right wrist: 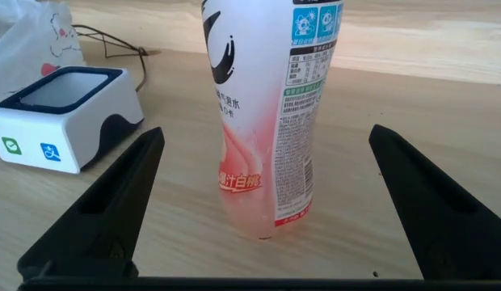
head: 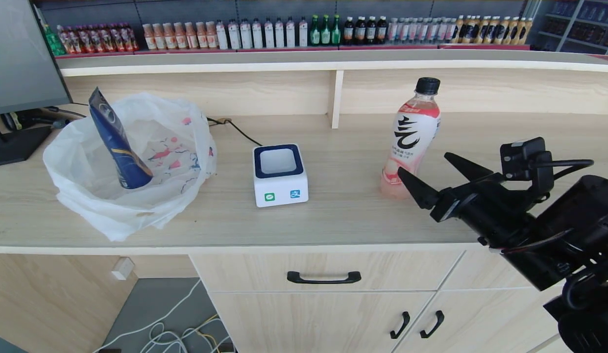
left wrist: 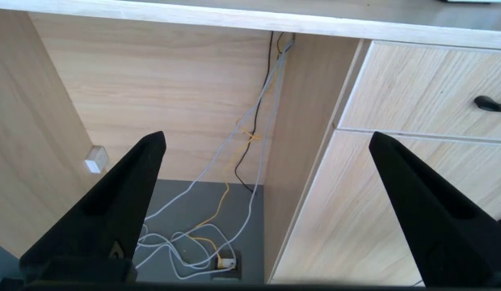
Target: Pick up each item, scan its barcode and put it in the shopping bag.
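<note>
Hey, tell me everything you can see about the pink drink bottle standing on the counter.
The bottle is clear plastic with a black screw cap, closed, and holds pale pink liquid. A white and pink label wraps its body, with a large black brush mark on one side and fine print on the other. It stands upright on the wooden counter, on the robot's right of the scanner. Only the counter touches it; the open right gripper sits just short of its base.

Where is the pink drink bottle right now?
In the head view the pink bottle stands upright on the right side of the counter, right of the white scanner box and just in front of the open right gripper.
</note>
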Controlling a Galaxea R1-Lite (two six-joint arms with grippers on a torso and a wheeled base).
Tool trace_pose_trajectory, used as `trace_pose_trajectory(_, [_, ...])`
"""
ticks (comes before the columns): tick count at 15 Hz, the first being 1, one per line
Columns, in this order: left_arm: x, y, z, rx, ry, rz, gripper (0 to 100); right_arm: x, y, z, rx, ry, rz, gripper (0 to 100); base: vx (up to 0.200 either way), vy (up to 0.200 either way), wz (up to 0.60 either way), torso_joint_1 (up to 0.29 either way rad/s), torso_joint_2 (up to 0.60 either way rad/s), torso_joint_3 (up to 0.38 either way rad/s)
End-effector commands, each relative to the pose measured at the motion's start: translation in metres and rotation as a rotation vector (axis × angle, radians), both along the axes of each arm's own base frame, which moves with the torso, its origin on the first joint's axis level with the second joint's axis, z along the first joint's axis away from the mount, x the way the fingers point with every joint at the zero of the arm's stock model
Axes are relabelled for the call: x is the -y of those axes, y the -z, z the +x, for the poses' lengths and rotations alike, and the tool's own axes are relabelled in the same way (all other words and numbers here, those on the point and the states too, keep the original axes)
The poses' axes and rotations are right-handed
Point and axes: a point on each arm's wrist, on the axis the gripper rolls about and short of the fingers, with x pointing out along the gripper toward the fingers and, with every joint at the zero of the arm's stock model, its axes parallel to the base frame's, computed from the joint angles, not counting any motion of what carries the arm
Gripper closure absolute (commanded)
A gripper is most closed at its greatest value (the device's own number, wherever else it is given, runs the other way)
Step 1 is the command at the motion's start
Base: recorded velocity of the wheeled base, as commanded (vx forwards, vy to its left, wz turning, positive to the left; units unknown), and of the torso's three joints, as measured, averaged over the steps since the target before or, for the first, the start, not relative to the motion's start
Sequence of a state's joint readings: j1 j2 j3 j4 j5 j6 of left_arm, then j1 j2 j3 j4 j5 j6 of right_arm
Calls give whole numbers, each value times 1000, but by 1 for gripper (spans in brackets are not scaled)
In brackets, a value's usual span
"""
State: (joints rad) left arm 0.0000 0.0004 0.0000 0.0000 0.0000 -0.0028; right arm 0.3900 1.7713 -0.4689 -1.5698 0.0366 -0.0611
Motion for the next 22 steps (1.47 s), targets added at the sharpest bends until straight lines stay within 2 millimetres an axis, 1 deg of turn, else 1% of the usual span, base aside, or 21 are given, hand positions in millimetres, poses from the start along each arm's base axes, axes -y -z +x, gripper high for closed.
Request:
trace_pose_trajectory(1, [0, 0, 0, 0, 0, 0, 0, -4, 3, 9, -2, -4, -4, 0, 0, 0, 0, 0, 0, 0])
trace_pose_trajectory(8, [0, 0, 0, 0, 0, 0, 0, -12, 2, 29, 23, -2, 7, 0, 0, 0, 0, 0, 0, 0])
trace_pose_trajectory(13, [0, 0, 0, 0, 2, 0, 0, -12, 0, 43, 48, 15, 16, 0, 0, 0, 0, 0, 0, 0])
trace_pose_trajectory(15, [0, 0, 0, 0, 2, 0, 0, -9, -2, 50, 61, 27, 20, 0, 0, 0, 0, 0, 0, 0])
trace_pose_trajectory(18, [0, 0, 0, 0, 0, 0, 0, -11, 4, 60, 54, 22, 16, 0, 0, 0, 0, 0, 0, 0])
trace_pose_trajectory(20, [0, 0, 0, 0, 2, 0, 0, -14, 1, 68, 75, 21, 23, 0, 0, 0, 0, 0, 0, 0])
trace_pose_trajectory(22, [0, 0, 0, 0, 2, 0, 0, -14, 3, 69, 75, 2, 16, 0, 0, 0, 0, 0, 0, 0])
